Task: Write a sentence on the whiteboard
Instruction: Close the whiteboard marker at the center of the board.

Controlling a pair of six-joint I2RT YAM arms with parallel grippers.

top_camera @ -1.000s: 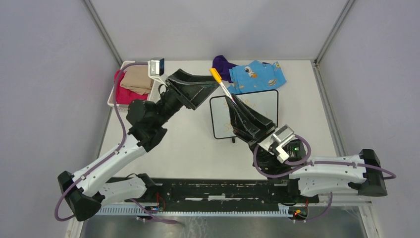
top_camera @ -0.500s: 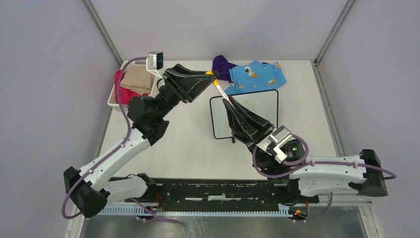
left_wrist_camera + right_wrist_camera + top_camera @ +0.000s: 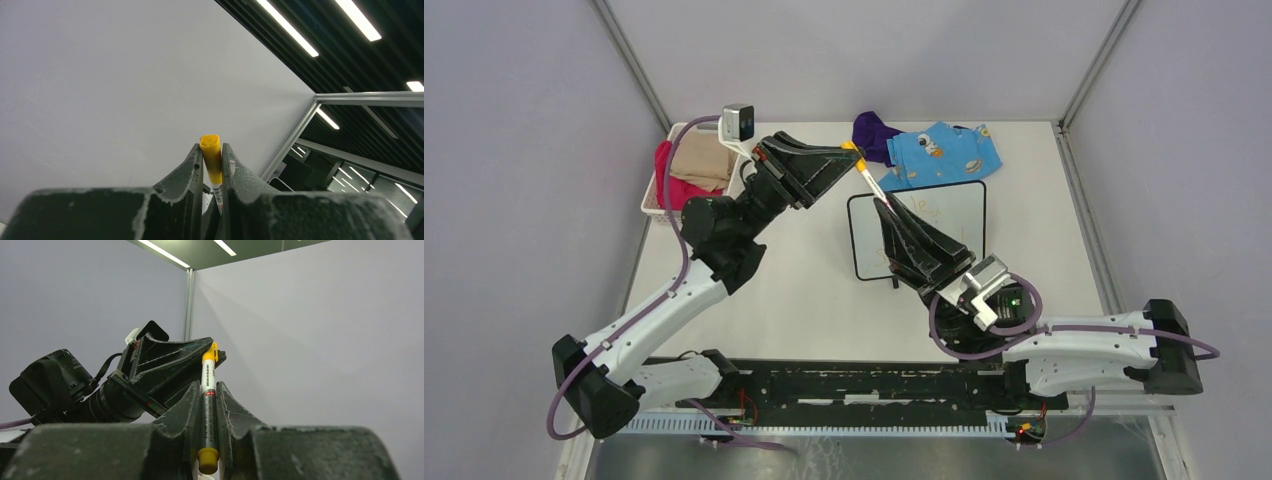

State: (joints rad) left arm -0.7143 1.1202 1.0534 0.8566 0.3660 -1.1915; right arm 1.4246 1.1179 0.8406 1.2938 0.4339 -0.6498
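yellow plastic caps the far end of a slim white marker held in the air between two black robot claws, above the back of a white table.

the right gripper reaches in from the near right and pinches the marker's barrel, its two fingers pressed against either side. in the right wrist view the barrel runs straight up between the fingers, with a yellow end at the bottom and the yellow cap at the top.

the left gripper comes from the near left and meets the marker at that top end. its wrist view shows the cap squeezed between both fingertips, touching each one.

the whiteboard, a small white rectangle with a thin black frame, lies flat on the table under the right claw, which hides its near right part. the sentence shows there as faint orange handwriting, too thin to read.

just behind the board lies a blue patterned cloth, with a purple cloth beside it. a white basket of beige and pink fabric sits at the back left.
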